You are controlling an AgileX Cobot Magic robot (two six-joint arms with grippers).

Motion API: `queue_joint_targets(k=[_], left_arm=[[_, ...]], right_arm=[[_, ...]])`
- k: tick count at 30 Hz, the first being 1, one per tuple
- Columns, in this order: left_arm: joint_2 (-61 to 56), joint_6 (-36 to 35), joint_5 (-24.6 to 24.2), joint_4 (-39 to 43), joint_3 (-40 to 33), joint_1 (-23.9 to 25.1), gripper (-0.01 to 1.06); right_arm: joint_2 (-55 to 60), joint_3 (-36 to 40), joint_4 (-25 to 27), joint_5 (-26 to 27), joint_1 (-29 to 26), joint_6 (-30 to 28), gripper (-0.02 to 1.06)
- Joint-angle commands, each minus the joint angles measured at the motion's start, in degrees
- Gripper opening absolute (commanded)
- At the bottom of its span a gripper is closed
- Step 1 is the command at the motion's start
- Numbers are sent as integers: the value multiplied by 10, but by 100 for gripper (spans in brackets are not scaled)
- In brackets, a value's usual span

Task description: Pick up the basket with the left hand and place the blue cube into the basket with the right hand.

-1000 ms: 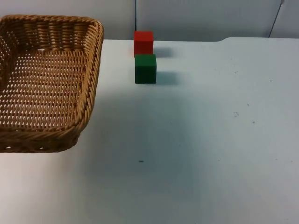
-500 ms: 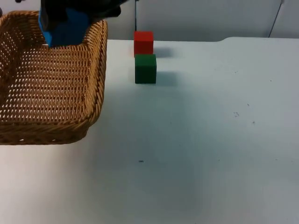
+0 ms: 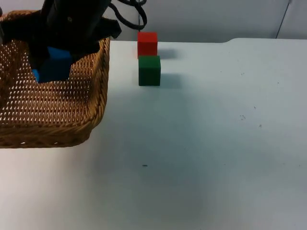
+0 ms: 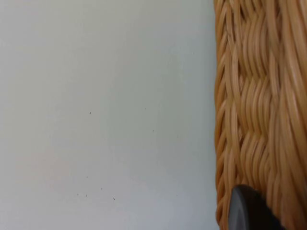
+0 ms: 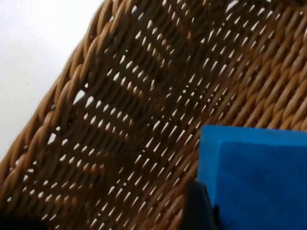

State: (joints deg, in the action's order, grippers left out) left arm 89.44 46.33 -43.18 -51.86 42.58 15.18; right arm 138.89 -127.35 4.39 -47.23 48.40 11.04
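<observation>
Start at the left of the top view: your wicker basket (image 3: pixel 53 110) sits lifted over the white table (image 3: pixel 216 143), and from the left wrist view its woven rim (image 4: pixel 259 105) runs right alongside the left gripper's fingertip (image 4: pixel 247 211), so I judge the left gripper is clamped on that rim, though you cannot see both fingers to be sure. Moving right, the right gripper (image 3: pixel 53 64) hangs over the basket's interior with the blue cube (image 3: pixel 53 67) pinched between its fingers; the right wrist view confirms it, with the blue cube (image 5: pixel 254 177) pressed against the black finger and the basket's weave directly beneath. That is the relation your release turns on: the cube lies above the basket floor and inside the rim, nearer the centre than the right wall, and whether it touches the weave yet cannot be told. Opening the fingers here should drop it inside; a small lowering first would keep it from bouncing. Further right, the red cube (image 3: pixel 147 44) and the green cube (image 3: pixel 149 70) stand just beside each other on the table, well apart from the basket.
</observation>
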Motion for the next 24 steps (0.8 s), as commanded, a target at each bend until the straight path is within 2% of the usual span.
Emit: queue_joint_targets(k=[1, 9, 10, 13, 14, 18, 19, 21, 22, 24], left_arm=[[-1, 2, -5, -19, 0, -4, 0], [-1, 2, -6, -20, 0, -4, 0], [-1, 2, -6, -20, 0, -4, 0], [-1, 2, -6, -20, 0, -4, 0], [-1, 2, -6, -20, 0, -4, 0], [-1, 2, -6, -20, 0, -4, 0], [-1, 2, -6, -20, 0, -4, 0], [-1, 2, -6, -20, 0, -4, 0], [-1, 2, -6, -20, 0, -4, 0], [-1, 2, -6, -20, 0, -4, 0]], right_arm=[[6, -11, 14, -5, 4, -16, 0], [16, -11, 15, -6, 4, -22, 0], [16, -11, 15, -5, 4, -22, 3], [16, -23, 15, -7, 4, -25, 32], [16, -23, 15, -7, 4, -25, 32], [16, -56, 12, -16, 4, -32, 80], [16, -56, 12, -16, 4, -32, 80], [16, -82, 8, -36, 4, -47, 101], [16, -92, 1, -47, 4, -47, 105], [16, -105, -5, -60, 4, -47, 105]])
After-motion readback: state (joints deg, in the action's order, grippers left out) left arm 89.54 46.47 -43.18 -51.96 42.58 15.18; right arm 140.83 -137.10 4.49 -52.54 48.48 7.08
